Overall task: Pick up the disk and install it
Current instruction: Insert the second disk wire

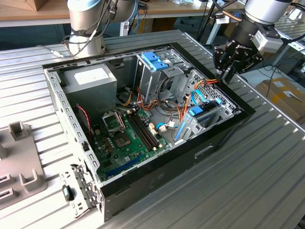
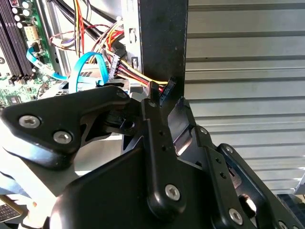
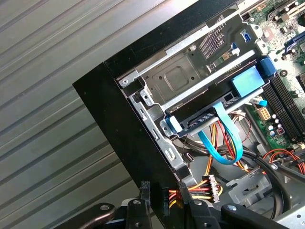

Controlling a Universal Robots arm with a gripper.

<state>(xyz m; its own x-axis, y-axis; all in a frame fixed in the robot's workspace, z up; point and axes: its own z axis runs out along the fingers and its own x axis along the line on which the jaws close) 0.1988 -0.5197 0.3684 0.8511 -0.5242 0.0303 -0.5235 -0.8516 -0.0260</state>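
My gripper [image 2: 164,112] is part open around a black cable connector [image 2: 167,90] at the case's edge [image 3: 119,124]; the disk [image 3: 214,102] is lying seated in its bay.

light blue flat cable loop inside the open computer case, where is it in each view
Exterior view: the light blue flat cable loop arcs over the drive bay, toward the exterior view's right.
Second wrist view: it curls beside the red and yellow wire bundle.
First wrist view: it hangs from the drive bay.
Shared landmark: the black metal case wall next to the loop.
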